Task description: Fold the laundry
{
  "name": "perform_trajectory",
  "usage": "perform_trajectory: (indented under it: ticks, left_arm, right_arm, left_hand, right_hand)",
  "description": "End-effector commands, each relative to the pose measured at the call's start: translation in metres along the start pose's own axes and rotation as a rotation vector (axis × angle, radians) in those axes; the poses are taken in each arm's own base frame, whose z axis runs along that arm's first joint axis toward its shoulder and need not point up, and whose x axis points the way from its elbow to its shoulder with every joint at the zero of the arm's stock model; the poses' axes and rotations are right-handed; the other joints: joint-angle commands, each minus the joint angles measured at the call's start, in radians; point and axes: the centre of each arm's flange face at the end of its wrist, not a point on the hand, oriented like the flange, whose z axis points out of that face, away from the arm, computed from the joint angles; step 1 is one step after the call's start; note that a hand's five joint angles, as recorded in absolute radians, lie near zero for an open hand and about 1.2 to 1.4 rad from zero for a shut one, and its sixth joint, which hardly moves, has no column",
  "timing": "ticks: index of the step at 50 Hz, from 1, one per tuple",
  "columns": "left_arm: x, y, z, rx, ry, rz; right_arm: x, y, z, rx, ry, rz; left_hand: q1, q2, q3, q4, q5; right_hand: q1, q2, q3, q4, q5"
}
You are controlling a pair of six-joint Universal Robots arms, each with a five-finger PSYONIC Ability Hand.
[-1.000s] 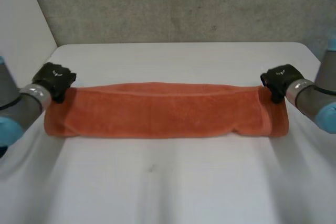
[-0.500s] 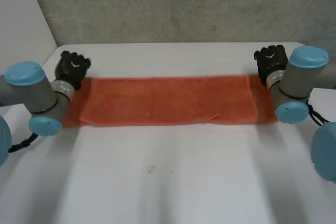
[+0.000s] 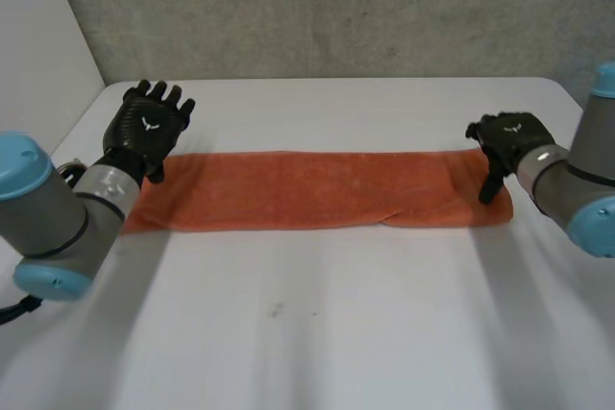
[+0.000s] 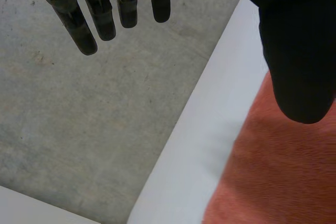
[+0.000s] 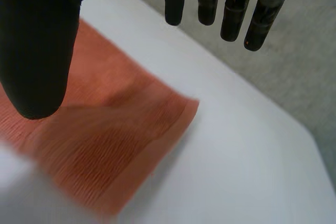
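Head view shows us the towel [image 3: 317, 189] lying flat on the table [image 3: 317, 333] as a long folded strip running from 9 to 3 o'clock. We judge our hands sit at its short ends because the next fold would bring one end over the other. Our left hand [image 3: 146, 127], at the 9 o'clock end, has its fingers [image 4: 102, 19] straight and spread, holding nothing. Our right hand [image 3: 509, 141], at the 3 o'clock end, likewise keeps straight fingers [image 5: 207, 3] apart from the thumb, gripping nothing; whether that thumb touches the towel we cannot tell.
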Motion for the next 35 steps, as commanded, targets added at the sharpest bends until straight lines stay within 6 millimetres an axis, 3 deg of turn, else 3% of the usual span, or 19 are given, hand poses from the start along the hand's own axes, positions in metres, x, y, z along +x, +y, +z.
perform_trajectory:
  ticks: [1,5,10,11,13,16,18,20,25,27,31,35]
  left_arm:
    - [0.014,-0.009,-0.021,-0.010,0.038,-0.141]
    - [0.013,-0.007,-0.022,-0.030,0.021,-0.194]
    - [0.009,-0.004,-0.022,-0.055,-0.013,-0.237]
    - [0.008,-0.003,-0.022,-0.058,-0.018,-0.243]
    - [0.008,-0.002,-0.022,-0.061,-0.020,-0.243]
    - [0.008,-0.002,-0.022,-0.063,-0.019,-0.243]
    - [0.008,-0.001,-0.022,-0.065,-0.019,-0.244]
    - [0.009,0.000,-0.023,-0.069,-0.018,-0.244]
    - [0.010,0.002,-0.025,-0.078,-0.014,-0.246]
    - [0.010,0.001,-0.026,-0.078,-0.014,-0.246]
    - [0.006,-0.003,-0.027,-0.067,-0.025,-0.243]
    - [0.006,-0.004,-0.029,-0.067,-0.022,-0.245]
  right_arm:
    - [0.003,0.019,-0.003,-0.079,-0.030,0.020]
    - [0.010,0.020,0.001,-0.058,-0.027,0.031]
    - [0.009,0.036,0.015,-0.053,-0.036,0.038]
    - [0.009,0.039,0.018,-0.051,-0.036,0.038]
    - [0.011,0.045,0.027,-0.030,-0.020,0.033]
    - [0.018,0.053,0.034,-0.033,-0.001,0.033]
    - [0.020,0.057,0.036,-0.043,0.002,0.035]
    - [0.037,0.068,0.045,-0.080,0.040,0.023]
    - [0.063,0.072,0.044,-0.121,0.102,-0.025]
    - [0.106,0.065,0.039,-0.134,0.242,-0.100]
    - [0.162,0.053,0.027,-0.150,0.428,-0.223]
    - [0.175,0.040,0.028,-0.110,0.476,-0.272]
  left_hand:
    - [-0.017,-0.029,-0.039,-0.030,-0.047]
    - [-0.014,-0.026,-0.036,-0.027,-0.044]
    - [-0.014,-0.026,-0.036,-0.027,-0.044]
    - [-0.014,-0.026,-0.036,-0.027,-0.044]
    - [-0.014,-0.026,-0.036,-0.027,-0.044]
    - [-0.014,-0.026,-0.036,-0.027,-0.044]
    - [-0.014,-0.026,-0.036,-0.027,-0.044]
    - [-0.014,-0.026,-0.036,-0.027,-0.044]
    - [-0.014,-0.026,-0.036,-0.027,-0.044]
    - [-0.014,-0.026,-0.036,-0.027,-0.044]
    - [-0.014,-0.026,-0.036,-0.027,-0.044]
    - [-0.014,-0.026,-0.036,-0.027,-0.044]
  right_hand:
    - [0.193,0.179,0.182,0.169,0.162]
    - [0.282,0.267,0.270,0.257,0.250]
    - [0.437,0.422,0.425,0.412,0.405]
    - [0.510,0.495,0.498,0.485,0.478]
    - [0.882,0.867,0.870,0.857,0.850]
    - [1.161,1.147,1.150,1.137,1.129]
    - [1.182,1.167,1.170,1.157,1.150]
    - [1.182,1.167,1.170,1.157,1.150]
    - [1.182,1.167,1.170,1.157,1.150]
    - [1.182,1.167,1.170,1.157,1.150]
    - [1.182,1.167,1.170,1.157,1.150]
    - [1.182,1.167,1.170,1.157,1.150]
